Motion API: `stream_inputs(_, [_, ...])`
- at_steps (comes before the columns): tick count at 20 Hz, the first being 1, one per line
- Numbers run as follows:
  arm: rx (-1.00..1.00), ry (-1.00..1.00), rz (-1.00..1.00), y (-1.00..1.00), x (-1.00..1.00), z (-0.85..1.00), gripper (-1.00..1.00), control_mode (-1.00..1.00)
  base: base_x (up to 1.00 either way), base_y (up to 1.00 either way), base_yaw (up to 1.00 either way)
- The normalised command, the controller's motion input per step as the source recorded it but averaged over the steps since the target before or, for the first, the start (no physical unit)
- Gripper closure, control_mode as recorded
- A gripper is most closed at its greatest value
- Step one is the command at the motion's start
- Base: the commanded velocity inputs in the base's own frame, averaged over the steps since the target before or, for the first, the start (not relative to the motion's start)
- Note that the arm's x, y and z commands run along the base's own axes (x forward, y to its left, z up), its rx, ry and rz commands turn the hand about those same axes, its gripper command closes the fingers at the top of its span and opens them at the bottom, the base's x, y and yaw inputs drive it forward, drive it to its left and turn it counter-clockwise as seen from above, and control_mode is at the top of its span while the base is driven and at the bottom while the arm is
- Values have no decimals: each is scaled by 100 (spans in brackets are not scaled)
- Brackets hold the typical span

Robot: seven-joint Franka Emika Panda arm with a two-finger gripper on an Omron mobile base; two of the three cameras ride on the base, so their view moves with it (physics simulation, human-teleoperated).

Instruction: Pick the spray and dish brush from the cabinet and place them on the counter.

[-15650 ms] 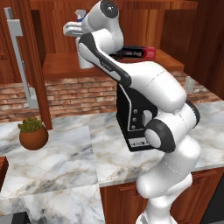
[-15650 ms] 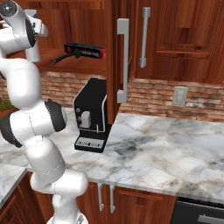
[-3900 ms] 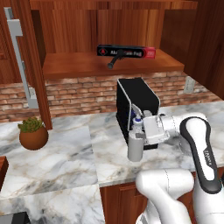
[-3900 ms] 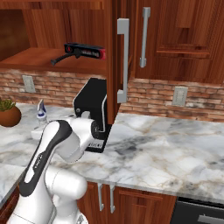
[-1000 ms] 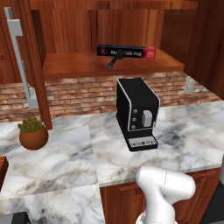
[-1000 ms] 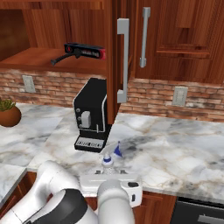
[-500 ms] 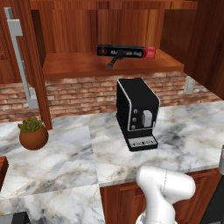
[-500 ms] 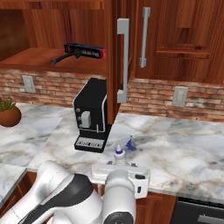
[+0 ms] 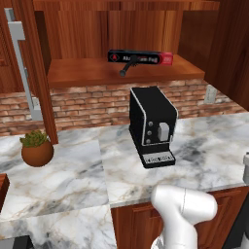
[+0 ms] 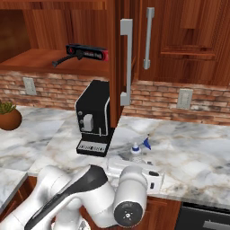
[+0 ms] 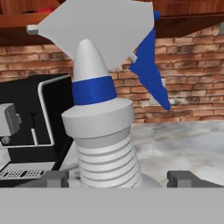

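Observation:
The spray (image 11: 103,131), a pale ribbed bottle with a blue collar and blue trigger, rises close in front of the hand camera. My gripper (image 11: 117,177) is shut on it, one fingertip on each side of its body. From the right base view the spray (image 10: 136,148) is low over the counter (image 10: 193,152), just right of the coffee machine, with my gripper (image 10: 136,158) in front of it. I cannot tell whether its base touches the marble. The dish brush (image 9: 125,69) lies on the open cabinet shelf (image 9: 87,73).
A black-and-red box (image 9: 140,57) lies behind the brush on the shelf. A black coffee machine (image 10: 93,117) stands on the counter (image 9: 73,170) left of the spray. A potted plant (image 9: 36,148) sits far left. An open cabinet door (image 10: 119,54) hangs above the machine.
My hand has carried the spray to the right along the counter's front part, past the coffee machine. The brush and box have stayed on the shelf.

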Motion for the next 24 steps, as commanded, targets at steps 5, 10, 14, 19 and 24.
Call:
stream_inputs(5, [0, -3, -1, -26, 33, -25, 100, -100, 0, 0, 0])
stream_inputs(10, [4, -5, 0, -17, 27, -40, 100, -100, 0, 0, 0])
stream_inputs(14, [4, -9, 0, -7, 26, -35, 100, -100, 0, 0, 0])
stream_inputs(19, [0, -7, 0, -2, 39, -4, 100, -100, 0, 0, 0])
stream_inputs(24, [0, -2, 0, -1, 43, -16, 100, -100, 0, 0, 0])
